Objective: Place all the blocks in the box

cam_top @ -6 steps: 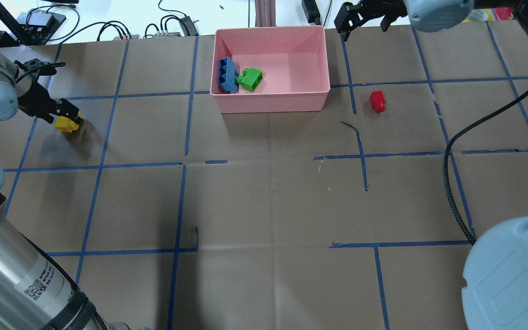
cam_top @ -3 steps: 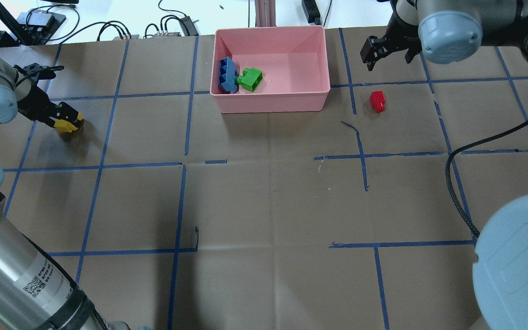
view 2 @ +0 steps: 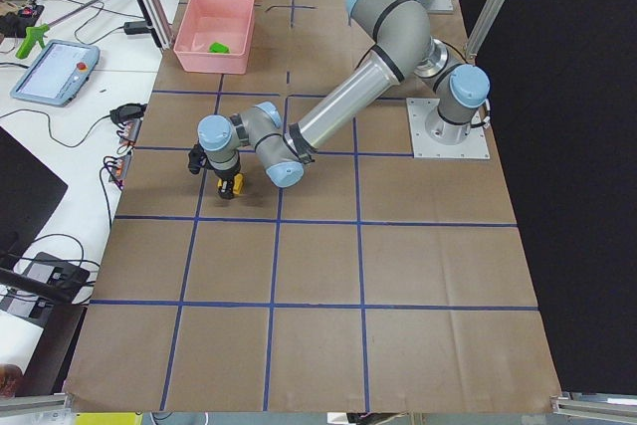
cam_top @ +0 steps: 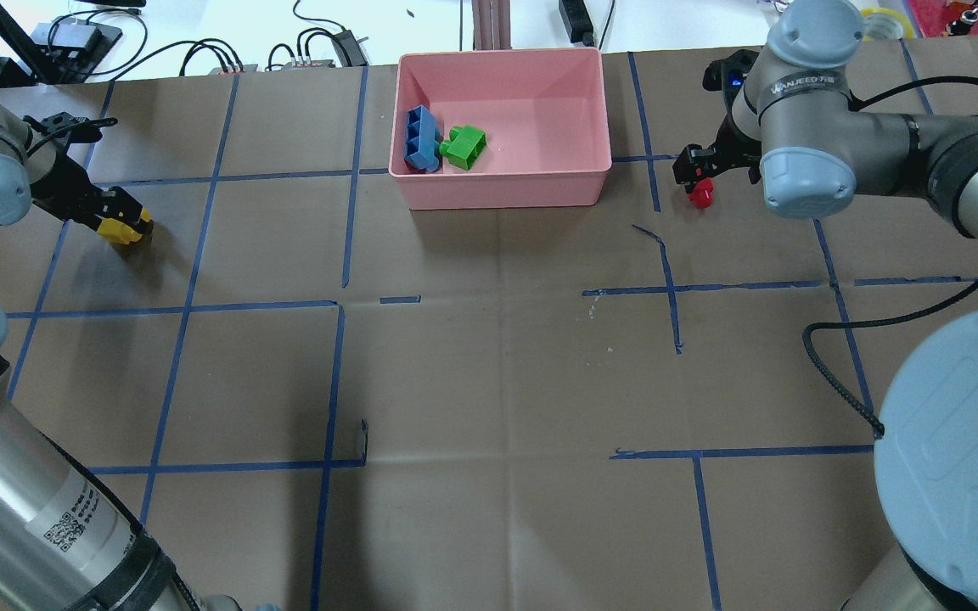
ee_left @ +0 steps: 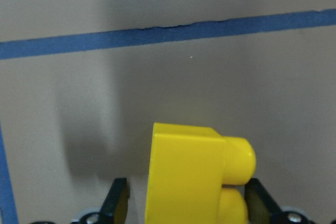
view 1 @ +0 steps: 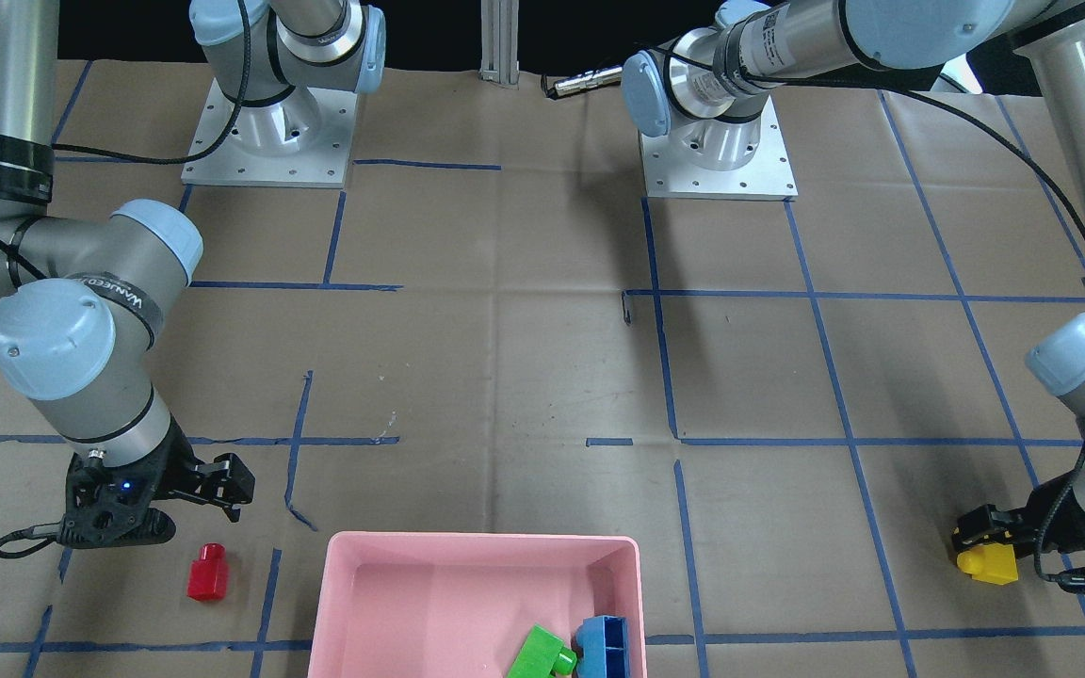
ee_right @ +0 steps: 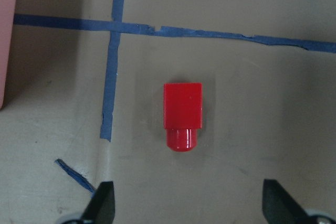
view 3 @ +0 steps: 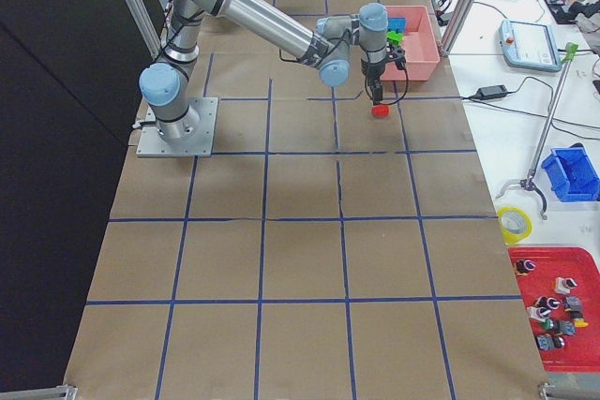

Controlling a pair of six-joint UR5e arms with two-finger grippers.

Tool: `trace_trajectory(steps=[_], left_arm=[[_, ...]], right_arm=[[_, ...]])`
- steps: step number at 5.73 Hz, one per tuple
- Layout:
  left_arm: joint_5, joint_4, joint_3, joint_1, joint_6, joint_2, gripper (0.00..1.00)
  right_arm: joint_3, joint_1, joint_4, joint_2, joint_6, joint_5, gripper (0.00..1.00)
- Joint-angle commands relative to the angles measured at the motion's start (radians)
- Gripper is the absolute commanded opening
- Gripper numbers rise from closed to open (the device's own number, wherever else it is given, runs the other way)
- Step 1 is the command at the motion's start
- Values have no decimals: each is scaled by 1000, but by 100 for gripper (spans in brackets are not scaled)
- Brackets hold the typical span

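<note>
- Brown-papered and gridded with blue tape lines [view 1: 834, 297], the bench [view 1: 505, 358] fills the front-facing view. The pink box [view 1: 481, 541] sits at 6 o'clock of the frame, with the green brick [view 1: 539, 654] and the blue brick [view 1: 604, 645] touching in its 5 o'clock corner. The red brick [view 1: 207, 573] lies at the box's 9 o'clock, apart from it. The right hand [view 1: 230, 488] hangs near the red brick's 12 o'clock, held wide. At 4 o'clock of the frame the left hand [view 1: 987, 539] is down over the yellow brick [view 1: 987, 563].
- Overhead, the box is at the bench's 12 o'clock. The blue brick leans on the box's 9 o'clock wall, with the green one against its 3 o'clock side. The right hand covers part of the red brick at the box's 3 o'clock. The yellow brick is at 9 o'clock of the frame, under the left hand.
- Exterior left: the left hand stands on the yellow brick, and the box is far off at 11 o'clock.
- Exterior right: the red brick lies directly below the right hand, clear of it. The box is just beyond, at 1 o'clock.
- Left wrist: the yellow brick, studs toward 3 o'clock, sits between wide-set fingertips [ee_left: 119, 205]. The 3 o'clock tip meets the studs, while a gap shows at the 9 o'clock tip.
- Right wrist: the red brick lies mid-frame, stud toward 6 o'clock. The wide-set fingertips at 5 and 7 o'clock do not touch it.
</note>
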Motion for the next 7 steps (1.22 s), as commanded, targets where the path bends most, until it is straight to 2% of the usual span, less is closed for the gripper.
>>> trace_trajectory(steps=[1,2,4,5,7], left_arm=[[5,-3,0,-2,5,0,66],[7,-1,0,-3,8,0,44],[8,-3,3,-2,14,3,25],[8,-9,20,-6,14,12,20],[30,-96,84,-72,3,107,20]], right_arm=[[-1,-5,-48,46,12,3,99],[-21,-4,-75,74,11,6,99],[-100,-4,-76,143,14,12,100],[-101,-2,-76,160,15,12,100],[-92,-1,-78,169,14,13,99]])
